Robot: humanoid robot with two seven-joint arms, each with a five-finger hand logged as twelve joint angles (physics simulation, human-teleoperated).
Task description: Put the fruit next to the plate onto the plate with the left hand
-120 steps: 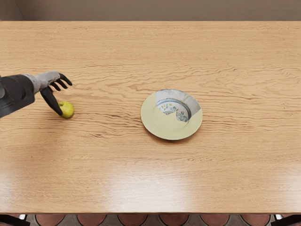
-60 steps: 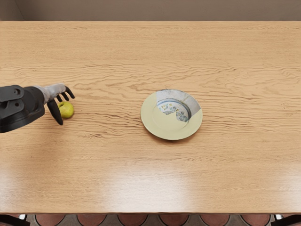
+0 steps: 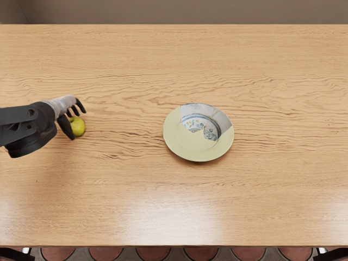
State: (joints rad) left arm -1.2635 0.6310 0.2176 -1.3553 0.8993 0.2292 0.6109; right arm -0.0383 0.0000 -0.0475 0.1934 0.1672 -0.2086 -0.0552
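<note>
A small yellow-green fruit [image 3: 78, 126] lies on the wooden table, well to the left of the plate. The pale yellow plate [image 3: 185, 145] sits near the table's middle and holds nothing. My left hand [image 3: 70, 115] comes in from the left edge and sits over the fruit's left side. Its dark fingers [image 3: 79, 105] curl around the top and its thumb runs down the front. The fruit still rests on the table, and the fingers are not closed tight on it. The right arm is out of view.
The wooden table [image 3: 174, 206] fills the view, its front edge running along the bottom. A blue-and-white floral pattern shows on the plate's upper right part.
My left forearm has swung lower and nearer the fruit. The fingers have closed in from spread to curled around the fruit. Fruit and plate have not moved.
</note>
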